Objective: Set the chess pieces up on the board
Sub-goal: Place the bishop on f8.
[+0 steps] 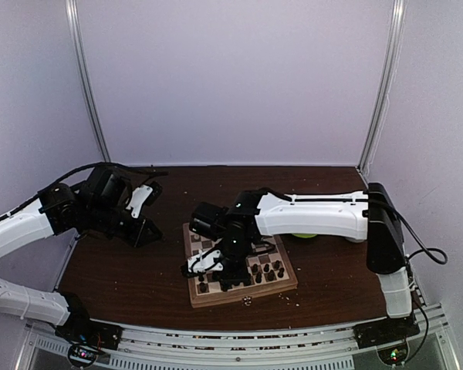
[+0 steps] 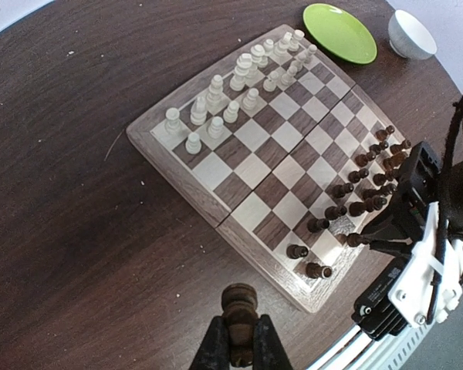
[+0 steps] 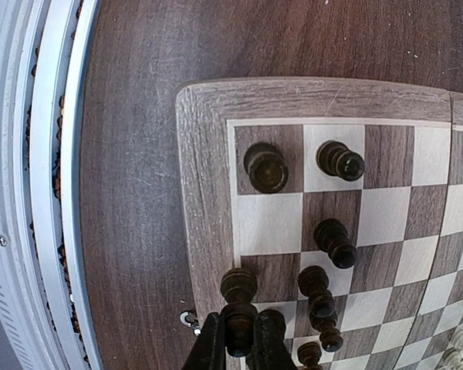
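Matt wooden board (image 2: 262, 185), wooden chess pieces (image 2: 216, 92) (dark ones (image 3: 264, 167) glossy)

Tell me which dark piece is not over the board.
The dark piece in the left gripper: it is over the table, the others stand on or hang over the board.

Your left arm (image 1: 19, 227) comes in from the left side and folds at the wrist, so the left gripper (image 2: 238, 333) stays well apart from the other one. Its jaws are closed tight on a dark piece (image 2: 239, 302). Your right arm (image 1: 316, 216) stretches leftward across the middle with the wrist bent down. The right gripper (image 3: 239, 331) points downward, and its jaws pinch a second dark piece (image 3: 238, 308).
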